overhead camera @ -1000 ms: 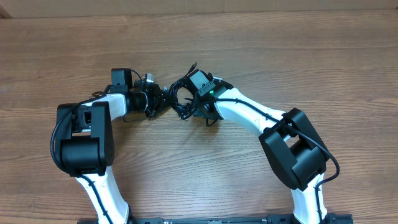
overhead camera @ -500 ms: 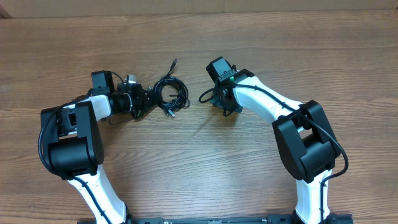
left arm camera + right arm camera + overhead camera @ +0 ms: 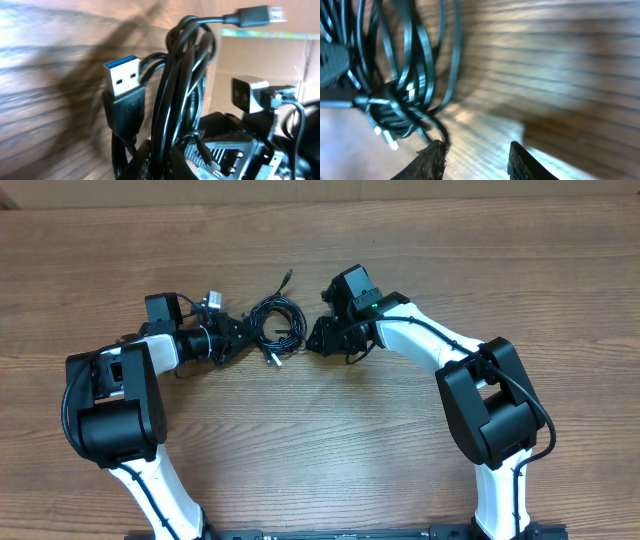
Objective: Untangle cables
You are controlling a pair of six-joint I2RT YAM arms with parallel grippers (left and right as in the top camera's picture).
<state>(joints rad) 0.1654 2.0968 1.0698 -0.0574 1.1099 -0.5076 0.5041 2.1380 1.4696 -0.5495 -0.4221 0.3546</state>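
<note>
The cables [image 3: 276, 328] are a bundle of thin black loops on the wood table, between my two grippers. My left gripper [image 3: 238, 335] reaches in from the left, shut on strands at the bundle's left edge. In the left wrist view the cables [image 3: 175, 85] rise from the gripper [image 3: 165, 157]. A blue USB plug [image 3: 122, 77] sticks out on the left and a small plug [image 3: 256, 15] at the top. My right gripper [image 3: 318, 338] is just right of the bundle, open. In the right wrist view the cables [image 3: 395, 75] hang at upper left. The gripper [image 3: 477, 156] holds nothing, and one strand touches its left fingertip [image 3: 434, 157].
The wooden table [image 3: 330, 450] spreads all around. Both white arms reach in from the near edge, the left elbow [image 3: 115, 405] and the right elbow [image 3: 490, 415] standing over the table's front half. A lighter strip runs along the far edge [image 3: 320, 190].
The two grippers drew apart, and the bundle went left with the left gripper. The right gripper let go, opened, and now points back toward the bundle.
</note>
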